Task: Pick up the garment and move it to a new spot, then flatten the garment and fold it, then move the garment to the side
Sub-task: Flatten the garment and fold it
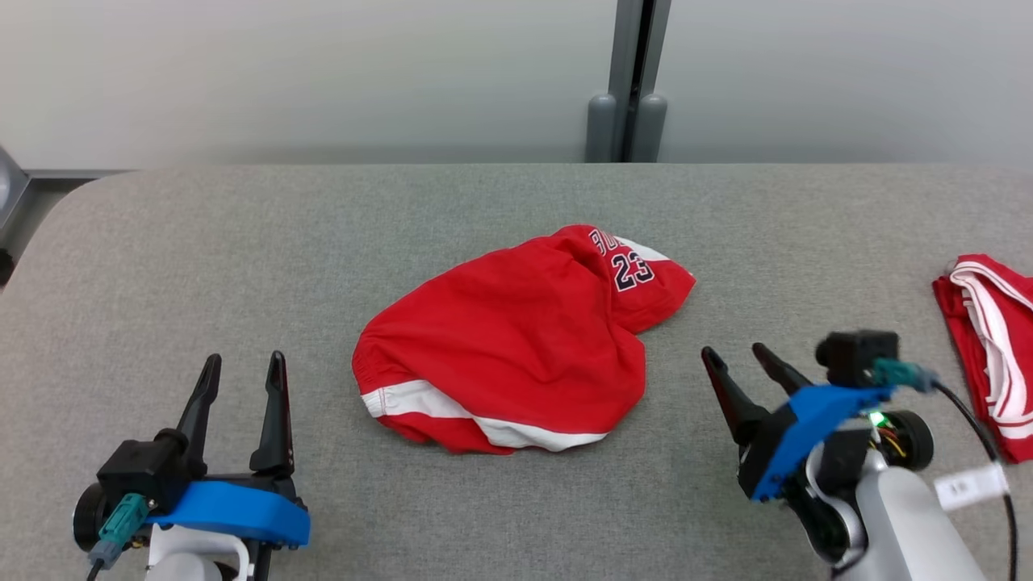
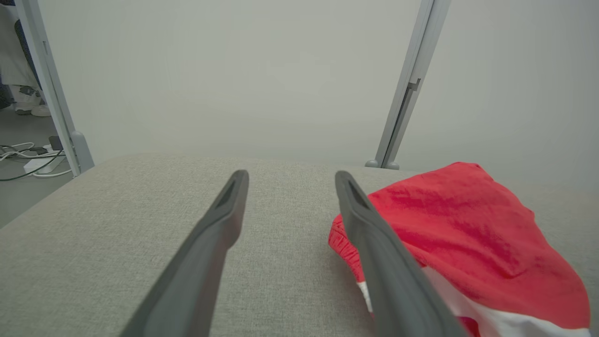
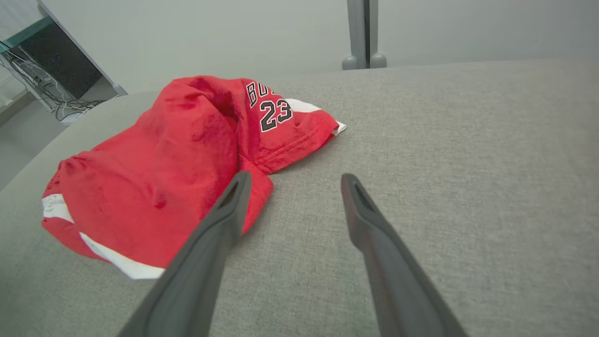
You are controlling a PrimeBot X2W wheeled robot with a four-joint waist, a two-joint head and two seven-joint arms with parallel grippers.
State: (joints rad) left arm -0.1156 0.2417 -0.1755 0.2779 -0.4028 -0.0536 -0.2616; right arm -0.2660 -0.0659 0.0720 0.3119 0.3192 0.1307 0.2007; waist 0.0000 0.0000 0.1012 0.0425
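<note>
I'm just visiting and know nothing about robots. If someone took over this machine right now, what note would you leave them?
Left gripper: open, empty, at the front of the table, left of the red garment.
Right gripper: open, empty, close to its right side, not touching.
Garment: crumpled mid-table, number 23 showing at its far end. A second red piece lies at the table's right edge.
Done: nothing evident. Left: pick up, move, flatten, fold, set aside.
</note>
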